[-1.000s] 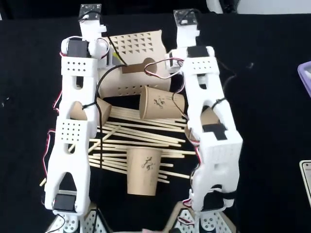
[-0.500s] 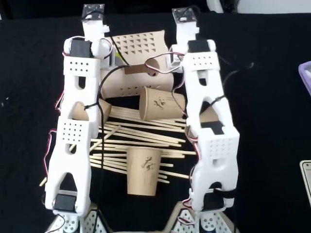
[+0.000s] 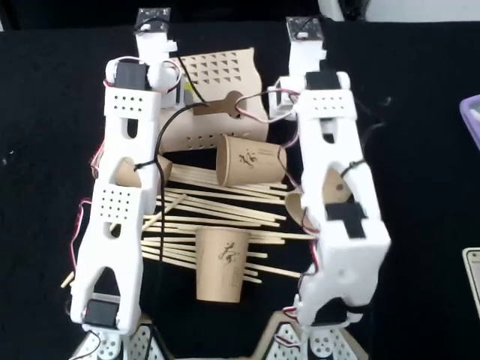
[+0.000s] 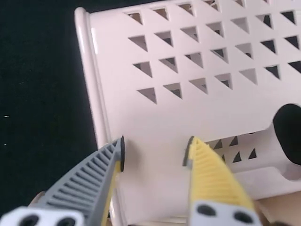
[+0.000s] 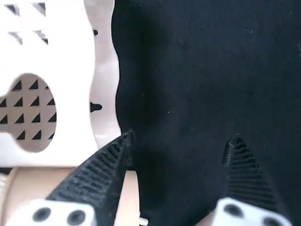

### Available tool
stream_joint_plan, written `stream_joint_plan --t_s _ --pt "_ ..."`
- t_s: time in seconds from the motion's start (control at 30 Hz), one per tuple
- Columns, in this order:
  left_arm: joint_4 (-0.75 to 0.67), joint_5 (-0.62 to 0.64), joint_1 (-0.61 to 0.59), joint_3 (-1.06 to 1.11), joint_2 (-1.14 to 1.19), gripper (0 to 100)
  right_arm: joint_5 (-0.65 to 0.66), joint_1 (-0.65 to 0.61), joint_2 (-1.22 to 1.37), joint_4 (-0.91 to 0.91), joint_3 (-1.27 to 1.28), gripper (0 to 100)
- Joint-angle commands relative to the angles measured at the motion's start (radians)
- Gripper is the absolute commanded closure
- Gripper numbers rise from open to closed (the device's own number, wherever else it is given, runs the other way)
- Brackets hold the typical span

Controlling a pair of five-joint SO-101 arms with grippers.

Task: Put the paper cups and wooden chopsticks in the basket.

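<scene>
A beige perforated basket [image 3: 214,79] lies on its side at the far middle of the black table. Several wooden chopsticks [image 3: 225,217] are strewn in front of it. One paper cup [image 3: 249,160] lies on its side near the basket and another [image 3: 221,262] rests on the sticks nearer the front. Two more cups [image 3: 160,171] [image 3: 298,208] peek out from under the arms. My left gripper [image 4: 154,151] is open just over the basket's [image 4: 188,70] holed wall. Beside the basket's handle end [image 5: 56,94], my right gripper [image 5: 181,141] is open above bare cloth.
A purple container [image 3: 471,112] sits at the right edge, with a white card-like object [image 3: 472,279] below it. Both white arms [image 3: 124,195] [image 3: 337,202] stretch over the pile of sticks. Black cloth lies bare to the left and right of the arms.
The right arm has swung to the right, off the basket's end, uncovering more of the cup beneath it. The left arm has edged slightly right.
</scene>
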Motion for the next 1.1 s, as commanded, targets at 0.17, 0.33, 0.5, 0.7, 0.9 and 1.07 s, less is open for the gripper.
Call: stream_joint_plan --t_s 0.17,0.33,0.5,0.7,0.9,1.07 --pt "0.021 -0.006 -0.082 0.01 -0.157 76 0.032 -0.057 -0.277 -0.31 0.309 69.5" --pt "0.021 -0.003 -0.101 0.015 -0.233 74 0.021 -0.061 -0.28 -0.344 0.343 69.8" --pt "0.021 0.003 -0.154 0.019 -0.229 74 -0.04 -0.078 -0.278 -0.351 0.343 69.8" --pt "-0.061 0.025 -0.232 0.022 -0.041 74 -0.06 -0.098 -0.225 -0.423 0.344 69.8" --pt "-0.147 0.08 -0.237 0.01 0.107 74 -0.058 -0.104 -0.191 -0.46 0.341 69.8" --pt "-0.13 0.08 -0.232 0.008 0.112 74 -0.058 -0.106 -0.191 -0.462 0.341 69.8"
